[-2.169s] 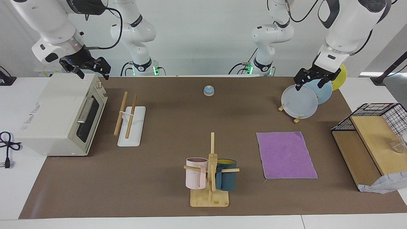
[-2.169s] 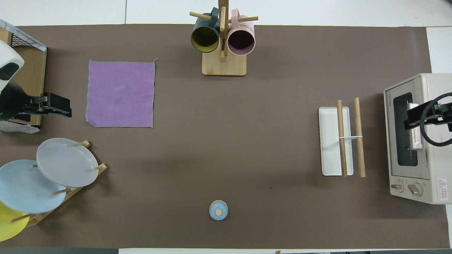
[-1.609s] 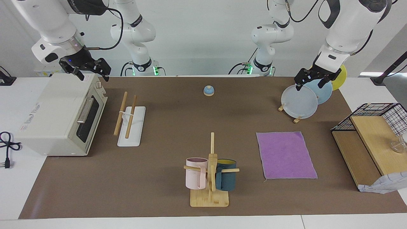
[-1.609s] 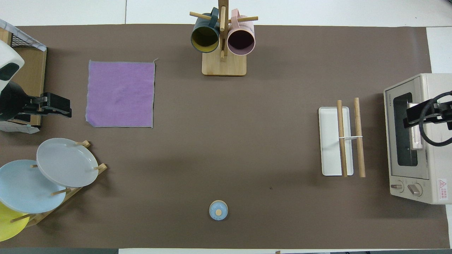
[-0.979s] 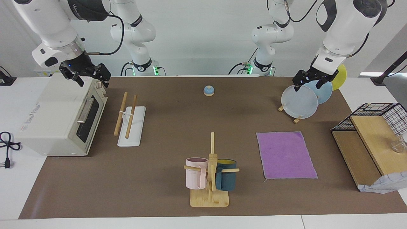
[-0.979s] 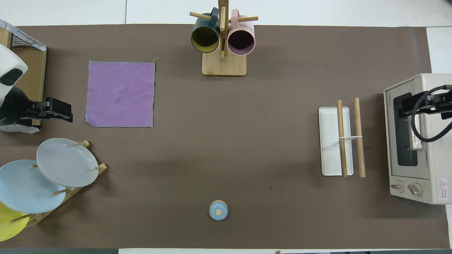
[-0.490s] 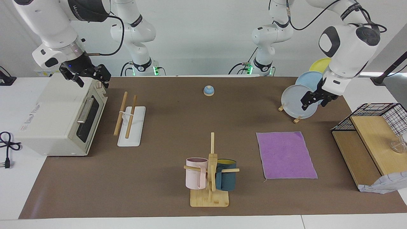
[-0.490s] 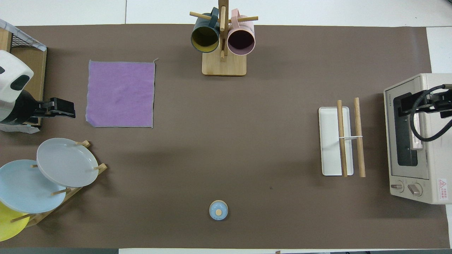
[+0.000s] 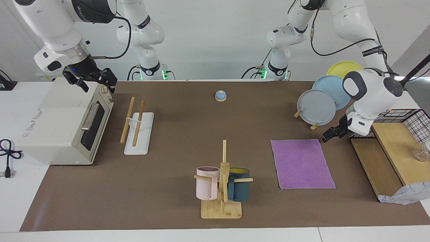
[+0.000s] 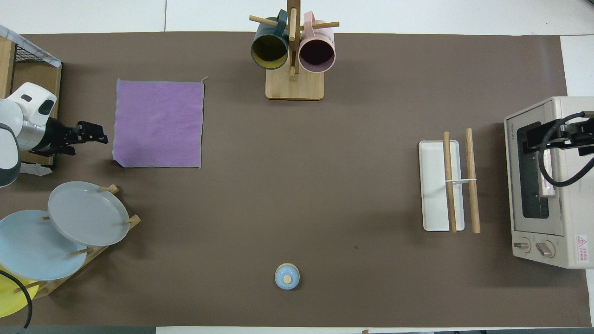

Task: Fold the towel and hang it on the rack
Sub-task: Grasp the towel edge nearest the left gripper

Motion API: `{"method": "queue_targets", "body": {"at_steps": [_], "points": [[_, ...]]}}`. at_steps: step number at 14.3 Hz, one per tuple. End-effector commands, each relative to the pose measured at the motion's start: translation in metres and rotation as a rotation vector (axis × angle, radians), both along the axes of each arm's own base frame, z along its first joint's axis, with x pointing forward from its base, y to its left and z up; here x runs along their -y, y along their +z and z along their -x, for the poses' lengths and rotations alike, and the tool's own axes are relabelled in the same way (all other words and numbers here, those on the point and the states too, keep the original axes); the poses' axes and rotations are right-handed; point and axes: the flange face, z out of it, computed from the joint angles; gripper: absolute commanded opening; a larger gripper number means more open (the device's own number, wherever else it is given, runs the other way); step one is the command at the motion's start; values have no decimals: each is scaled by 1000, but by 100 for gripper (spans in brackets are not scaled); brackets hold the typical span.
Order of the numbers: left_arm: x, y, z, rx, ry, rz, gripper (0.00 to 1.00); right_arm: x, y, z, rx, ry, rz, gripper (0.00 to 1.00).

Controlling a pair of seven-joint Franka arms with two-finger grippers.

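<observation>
The purple towel lies flat and unfolded on the brown mat toward the left arm's end; it also shows in the overhead view. The rack, two light wooden rods on a white base, sits toward the right arm's end beside the toaster oven, and is bare in the overhead view. My left gripper hangs low just beside the towel's corner nearest the robots, apart from the cloth. My right gripper is open and empty, raised over the toaster oven's top.
A toaster oven stands at the right arm's end. A mug tree with two mugs stands beside the towel. A plate stand sits nearer the robots than the towel. A wooden shelf with a wire basket borders the towel. A blue bell sits mid-table.
The left arm has swung down from higher up to low beside the towel's near corner. The right gripper has shifted slightly over the toaster oven. The towel has not moved.
</observation>
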Motion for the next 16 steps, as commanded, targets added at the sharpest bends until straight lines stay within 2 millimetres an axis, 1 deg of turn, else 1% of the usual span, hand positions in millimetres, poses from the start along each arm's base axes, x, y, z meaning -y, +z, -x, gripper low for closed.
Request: {"method": "queue_targets", "body": {"at_steps": [1, 2, 4, 5, 7, 9, 12, 14, 16], "points": [[-6, -13, -8, 30, 51, 74, 100, 3, 1, 7, 9, 21, -4, 100], [-5, -17, -9, 29, 68, 96, 100, 4, 2, 7, 11, 20, -4, 100], [-4, -25, -8, 15, 74, 108, 95, 4, 1, 7, 9, 18, -4, 100], [0, -26, -8, 12, 77, 118, 91, 4, 1, 7, 9, 18, -4, 100], [0, -32, -8, 5, 86, 127, 84, 3, 1, 7, 9, 21, -4, 100], [4, -43, -7, -14, 87, 133, 77, 4, 1, 7, 9, 20, -4, 100], [5, -52, -3, -33, 92, 136, 71, 4, 1, 7, 9, 20, -4, 100], [5, -55, 0, -48, 94, 141, 66, 4, 1, 7, 9, 20, -4, 100], [7, -56, 1, -53, 115, 168, 52, 4, 1, 7, 9, 20, -4, 100]]}}
